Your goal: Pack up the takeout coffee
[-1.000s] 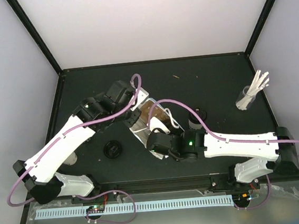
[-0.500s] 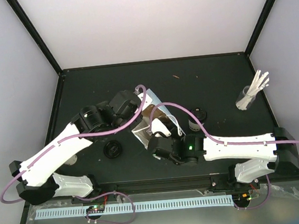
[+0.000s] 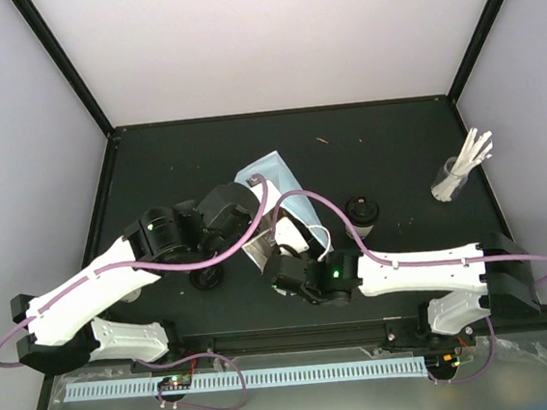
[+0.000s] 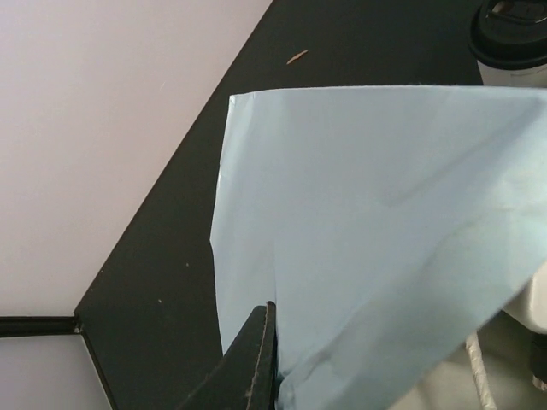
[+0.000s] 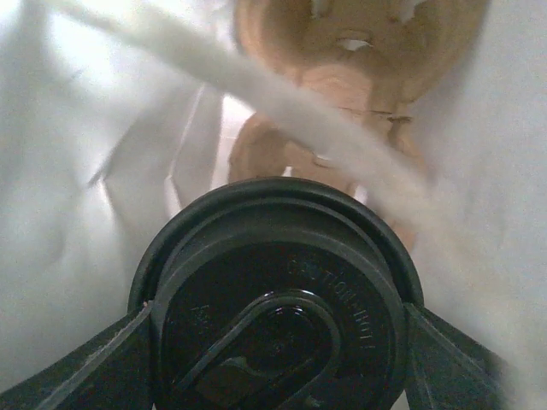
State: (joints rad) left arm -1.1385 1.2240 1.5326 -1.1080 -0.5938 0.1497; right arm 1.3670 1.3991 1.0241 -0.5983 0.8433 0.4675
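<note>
Tool, right: clamped on lidded cup, one finger at each side of the lid, down inside bag.
Tool, left: pinched shut on bag rim, lifting the mouth up.
Carrier: brown pulp, deep in the bag, just beyond the held cup.
Second cup: upright on bench, right of bag, lid on, apart from both tools.
Glass: white sticks, far right.
Handling, cup: probably light, thin paper wall, easy to crush; lid likely loose under a hard squeeze; contents impossible to tell. Best taken around the body just under the lid, kept upright.
Handling, carrier and bag: pulp fairly stiff but tearable; bag limp, in need of holding open.
Right wrist only: cup and carrier together inside the bag.
Top only: both arms, glass, bag's place mid-bench; bag's inside hidden behind paper and arms.
Left wrist only: bag's pale blue outer face close up, second cup behind it.
</note>
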